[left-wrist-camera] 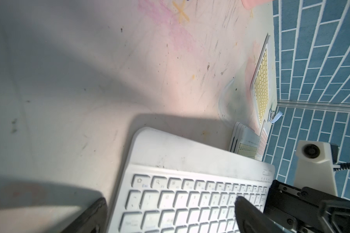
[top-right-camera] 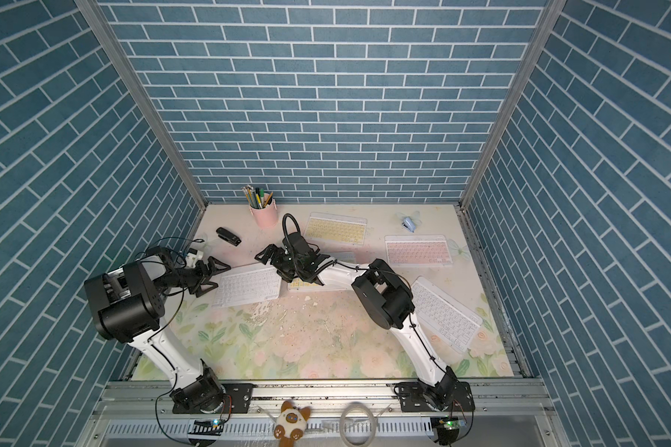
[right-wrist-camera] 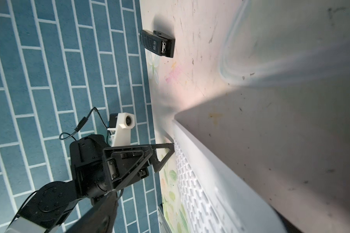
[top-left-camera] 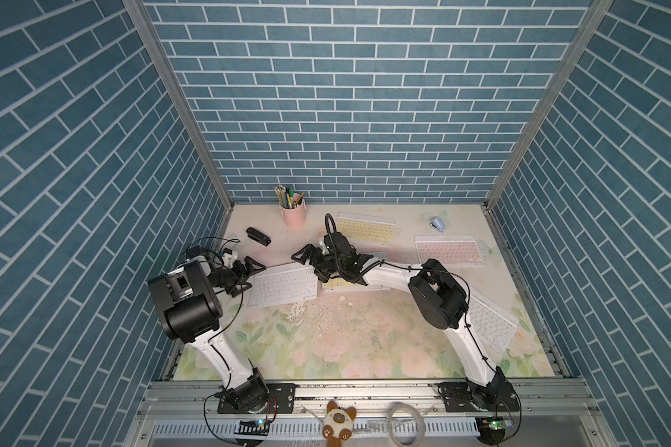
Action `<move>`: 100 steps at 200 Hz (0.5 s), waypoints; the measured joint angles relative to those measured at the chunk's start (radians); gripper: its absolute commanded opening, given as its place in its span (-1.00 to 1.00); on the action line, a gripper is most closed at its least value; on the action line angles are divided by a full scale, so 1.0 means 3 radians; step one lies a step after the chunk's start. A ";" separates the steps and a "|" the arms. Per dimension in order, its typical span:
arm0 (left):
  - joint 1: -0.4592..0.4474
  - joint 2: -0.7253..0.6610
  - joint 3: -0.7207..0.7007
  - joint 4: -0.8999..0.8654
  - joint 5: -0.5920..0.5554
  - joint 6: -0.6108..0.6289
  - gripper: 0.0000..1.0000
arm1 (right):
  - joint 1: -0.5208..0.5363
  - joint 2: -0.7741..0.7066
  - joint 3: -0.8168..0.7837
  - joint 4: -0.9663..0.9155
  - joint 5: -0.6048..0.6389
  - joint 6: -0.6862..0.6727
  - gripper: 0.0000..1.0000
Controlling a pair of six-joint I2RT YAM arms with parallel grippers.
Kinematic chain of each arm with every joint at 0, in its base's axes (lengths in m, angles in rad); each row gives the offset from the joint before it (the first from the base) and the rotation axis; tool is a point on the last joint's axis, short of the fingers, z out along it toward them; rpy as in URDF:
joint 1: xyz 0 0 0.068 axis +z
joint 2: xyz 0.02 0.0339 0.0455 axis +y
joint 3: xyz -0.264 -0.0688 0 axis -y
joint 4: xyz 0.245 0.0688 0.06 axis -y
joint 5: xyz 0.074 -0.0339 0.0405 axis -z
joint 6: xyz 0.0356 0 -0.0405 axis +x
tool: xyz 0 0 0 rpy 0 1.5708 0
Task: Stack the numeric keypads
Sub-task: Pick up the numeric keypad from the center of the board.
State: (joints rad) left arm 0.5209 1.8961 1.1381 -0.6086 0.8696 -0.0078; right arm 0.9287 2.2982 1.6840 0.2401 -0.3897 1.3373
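White keypad (left-wrist-camera: 190, 181) is tilted, right end raised, between my grippers | left gripper (top-left-camera: 254, 276): jaws spread at its end, holding nothing | right gripper (top-left-camera: 310, 267): jaws spread over its other end, empty

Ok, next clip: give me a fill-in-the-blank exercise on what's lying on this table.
The pen cup is ____ in colour.
The keypad nearest the back wall has ____ keys.
The stapler nearer the pen cup is ____.
Missing words: pink, yellow, black.
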 measured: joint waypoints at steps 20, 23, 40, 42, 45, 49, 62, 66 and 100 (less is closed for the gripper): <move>-0.0013 0.0001 0.0000 -0.0005 -0.0001 0.0003 0.99 | -0.0001 -0.0001 0.0000 0.0028 -0.0052 -0.0004 0.71; -0.0013 0.0000 0.0000 -0.0005 -0.0001 0.0003 0.99 | -0.0001 -0.0001 0.0000 0.0027 -0.0057 -0.0001 0.69; -0.0013 0.0000 0.0000 -0.0006 -0.0001 0.0005 0.99 | -0.0001 -0.0001 0.0000 0.0028 -0.0085 -0.0003 0.58; -0.0013 0.0000 0.0000 -0.0006 0.0000 0.0005 0.99 | -0.0001 -0.0001 0.0000 0.0028 -0.0088 -0.0004 0.57; -0.0014 0.0000 0.0000 -0.0006 -0.0001 0.0005 0.99 | -0.0001 -0.0001 0.0000 0.0028 -0.0088 -0.0003 0.54; -0.0014 0.0000 0.0000 -0.0006 -0.0001 0.0005 0.99 | -0.0001 -0.0001 0.0000 0.0027 -0.0089 -0.0009 0.50; -0.0015 0.0000 0.0000 -0.0006 0.0000 0.0005 0.99 | -0.0001 -0.0001 0.0000 0.0015 -0.0088 -0.0033 0.37; -0.0015 0.0000 0.0000 -0.0008 0.0001 0.0005 0.99 | -0.0001 -0.0001 0.0000 0.0010 -0.0086 -0.0038 0.31; -0.0015 0.0000 -0.0003 -0.0003 0.0020 0.0001 0.99 | -0.0001 -0.0020 -0.0017 -0.0122 -0.0084 -0.0193 -0.38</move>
State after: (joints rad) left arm 0.5163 1.8961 1.1374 -0.6094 0.8757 -0.0074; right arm 0.9283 2.2921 1.6791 0.2035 -0.4149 1.2793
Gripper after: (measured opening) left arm 0.995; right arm 0.402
